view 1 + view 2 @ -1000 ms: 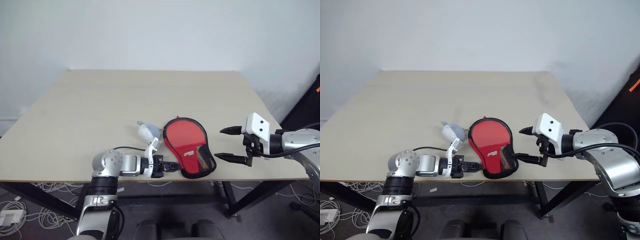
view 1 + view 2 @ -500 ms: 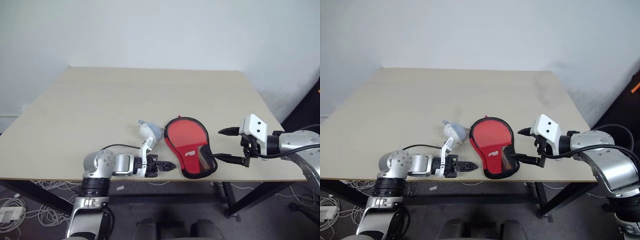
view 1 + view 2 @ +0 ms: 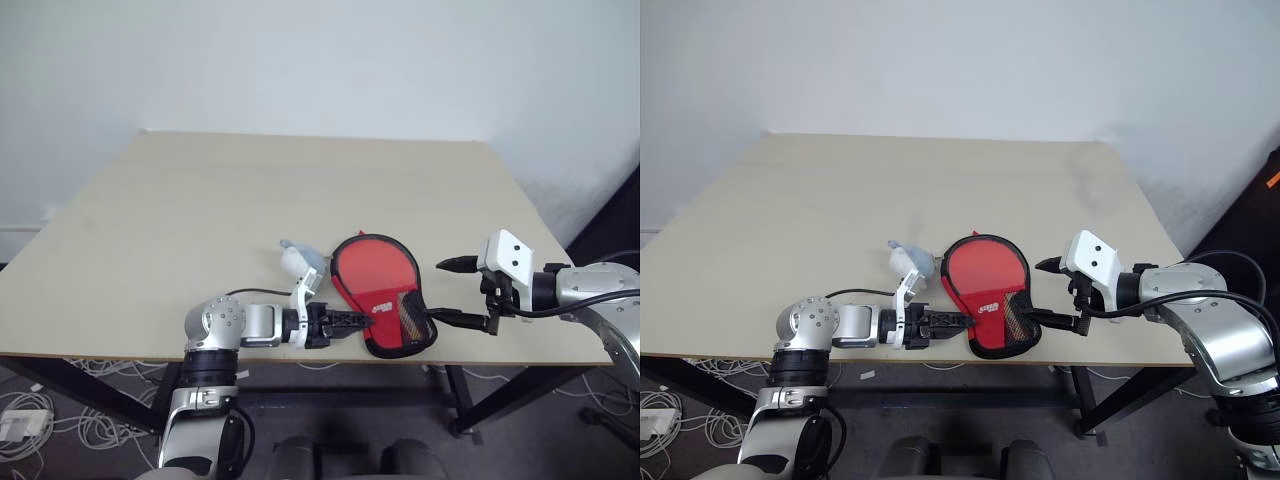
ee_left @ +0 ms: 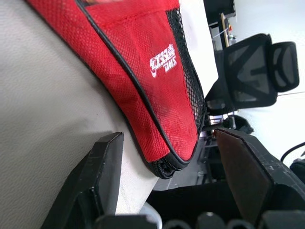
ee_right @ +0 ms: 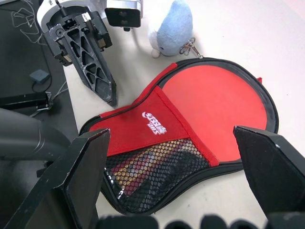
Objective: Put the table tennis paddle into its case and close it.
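Observation:
The case (image 3: 380, 295) lies flat near the table's front edge, red side up, with its white logo (image 5: 153, 122) and black mesh (image 5: 152, 171) showing. The table tennis paddle is hidden. My left gripper (image 3: 360, 319) lies low on the table, pointing at the case's narrow end. Its fingers (image 4: 107, 183) stand open, and the case's zip corner (image 4: 164, 167) sits between their tips. My right gripper (image 3: 438, 289) hovers wide open just to the right of the case, its lower finger close to the mesh edge.
A small blue soft toy on a key clip (image 3: 298, 260) rests on the table (image 3: 200, 200) just left of the case's round end, above my left wrist. The case sits close to the table's front edge. Cables lie on the floor below.
My left gripper has gone from shut to open at the case's narrow end. The right gripper has stayed open and still. The case has not moved.

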Motion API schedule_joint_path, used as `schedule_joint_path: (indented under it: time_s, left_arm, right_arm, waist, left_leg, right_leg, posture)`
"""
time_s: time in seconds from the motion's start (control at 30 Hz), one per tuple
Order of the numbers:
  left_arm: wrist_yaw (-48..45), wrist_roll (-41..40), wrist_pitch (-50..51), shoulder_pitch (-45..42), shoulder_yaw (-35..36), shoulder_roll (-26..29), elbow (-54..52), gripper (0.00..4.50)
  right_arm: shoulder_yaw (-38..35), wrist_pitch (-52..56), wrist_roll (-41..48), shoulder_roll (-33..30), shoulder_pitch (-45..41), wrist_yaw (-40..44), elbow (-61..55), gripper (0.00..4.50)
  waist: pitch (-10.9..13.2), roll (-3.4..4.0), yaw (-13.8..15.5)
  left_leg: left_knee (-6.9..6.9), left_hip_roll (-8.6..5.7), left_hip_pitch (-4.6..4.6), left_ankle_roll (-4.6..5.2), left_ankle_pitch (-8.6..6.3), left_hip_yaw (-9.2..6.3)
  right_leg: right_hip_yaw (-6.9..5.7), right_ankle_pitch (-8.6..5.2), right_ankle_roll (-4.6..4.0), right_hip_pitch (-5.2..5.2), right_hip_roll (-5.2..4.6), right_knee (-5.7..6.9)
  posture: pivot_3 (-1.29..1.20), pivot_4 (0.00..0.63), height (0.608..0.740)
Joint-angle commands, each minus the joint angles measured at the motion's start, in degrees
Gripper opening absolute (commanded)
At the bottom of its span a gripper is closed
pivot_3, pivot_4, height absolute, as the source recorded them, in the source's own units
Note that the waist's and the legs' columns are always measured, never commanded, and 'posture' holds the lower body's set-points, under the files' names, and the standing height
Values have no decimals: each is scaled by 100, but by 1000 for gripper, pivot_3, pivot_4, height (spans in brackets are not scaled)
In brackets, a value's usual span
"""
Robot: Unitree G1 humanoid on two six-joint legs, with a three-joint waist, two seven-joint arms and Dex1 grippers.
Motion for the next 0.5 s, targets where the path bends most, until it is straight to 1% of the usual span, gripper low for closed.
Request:
schedule_joint_path:
  time_s: [0.03, 0.23, 0.5]
  left_arm:
    - [150, 46, 141, -173, 163, -159, 99, 3351]
    - [367, 90, 254, -337, 549, -559, 399, 3351]
    - [516, 243, 118, -464, 628, -838, 641, 3351]
  right_arm:
    - [-70, 3, 17, 15, -56, -66, -135, 4500]
    - [-28, 69, 28, 70, -55, -136, -185, 4500]
    - [0, 162, 64, 117, -55, -233, -274, 4500]
  waist:
    - [0, 0, 0]
    - [0, -1, 0]
    - [0, 0, 25]
  left_leg:
    - [0, 0, 0, -1, 0, -1]
    - [1, -2, -2, -1, -2, -6]
    - [16, -8, -38, 12, 6, -24]
  right_leg:
    - [-1, 0, 0, -1, 0, -1]
    - [-6, 0, 0, 2, 0, -6]
    - [-15, 6, 8, -6, 0, -11]
  posture:
    - [0, 0, 740]
    - [0, 0, 740]
    - [0, 0, 740]
